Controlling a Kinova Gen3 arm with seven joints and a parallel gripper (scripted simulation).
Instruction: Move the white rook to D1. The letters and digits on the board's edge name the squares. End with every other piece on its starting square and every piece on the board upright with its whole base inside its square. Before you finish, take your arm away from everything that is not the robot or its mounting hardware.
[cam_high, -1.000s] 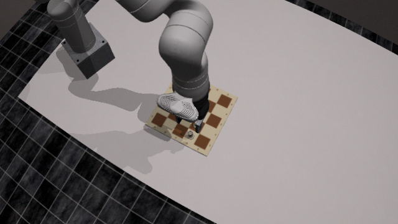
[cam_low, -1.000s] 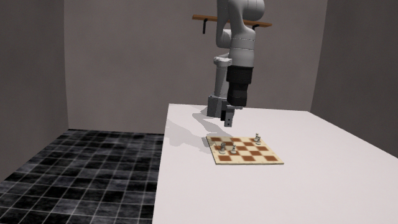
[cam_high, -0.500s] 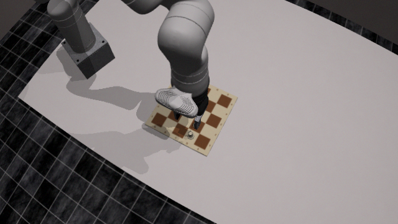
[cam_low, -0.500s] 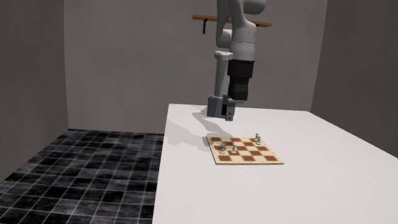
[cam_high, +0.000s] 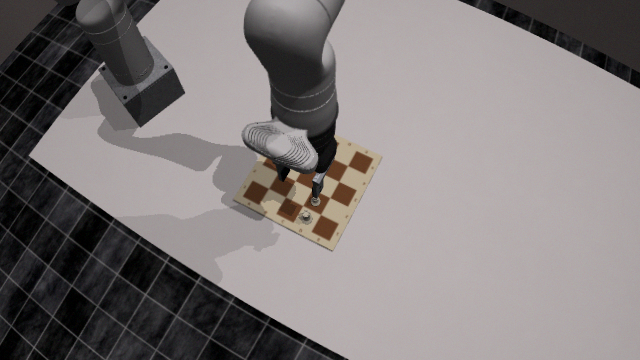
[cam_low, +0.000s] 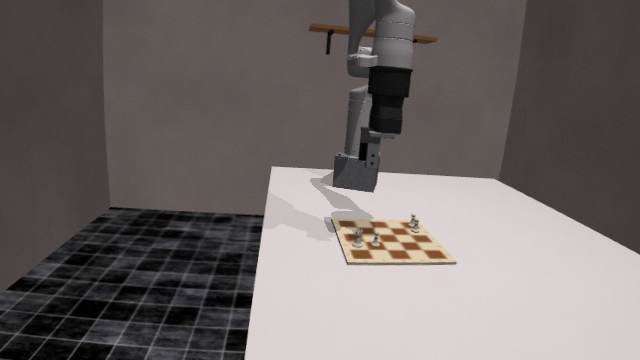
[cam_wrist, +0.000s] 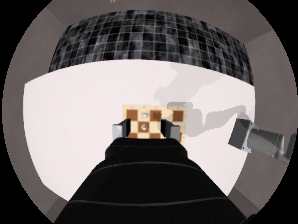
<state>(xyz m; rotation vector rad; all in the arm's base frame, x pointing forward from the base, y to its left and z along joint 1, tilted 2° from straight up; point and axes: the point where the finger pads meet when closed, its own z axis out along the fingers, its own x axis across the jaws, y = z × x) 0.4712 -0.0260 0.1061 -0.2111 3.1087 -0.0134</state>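
Note:
A small chessboard (cam_high: 309, 190) lies on the white table; it also shows in the exterior view (cam_low: 392, 241) and in the wrist view (cam_wrist: 145, 124). Several pale pieces stand upright on it. Two stand near the left edge (cam_low: 358, 238) (cam_low: 375, 240), and two stand close together at the far right (cam_low: 414, 223). The leftmost piece (cam_high: 305, 217) has a broad top and looks like the white rook; I cannot be sure at this size. My gripper (cam_low: 369, 150) hangs high above the board, open and empty. Its fingers (cam_high: 300, 181) frame the board in the wrist view (cam_wrist: 147, 129). My arm hides part of the board in the top view.
The arm's grey base block (cam_high: 142, 90) (cam_low: 355, 172) stands at the table's far end. A wooden shelf (cam_low: 372, 33) is on the back wall. The table's edge runs close to the board's left side, with black tiled floor (cam_low: 125, 280) below.

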